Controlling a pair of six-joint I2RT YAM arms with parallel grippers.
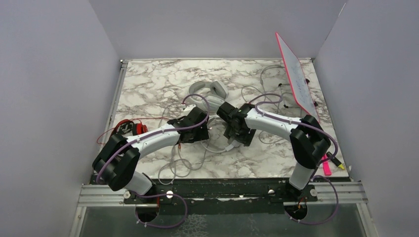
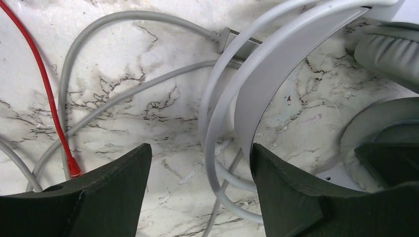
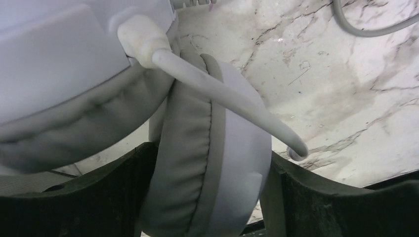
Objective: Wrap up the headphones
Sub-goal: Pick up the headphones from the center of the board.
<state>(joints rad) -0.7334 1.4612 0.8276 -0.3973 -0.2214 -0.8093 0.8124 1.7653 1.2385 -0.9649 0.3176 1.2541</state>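
Closing around one ear cup (image 3: 197, 163), the right gripper (image 3: 210, 153) is taking hold of the white headset (image 3: 59, 64); just beside its headband (image 2: 276, 74), the left gripper (image 2: 200, 148) hangs open astride the grey cable (image 2: 217, 98), probably ready to gather it.

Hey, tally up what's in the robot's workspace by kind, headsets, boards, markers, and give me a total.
Headsets: 3 (red-and-black headset, pale grey headset, white headset)
Whiteboards: 1 (whiteboard)
Markers: 2 (pink marker, yellow-tipped marker)
Total: 6
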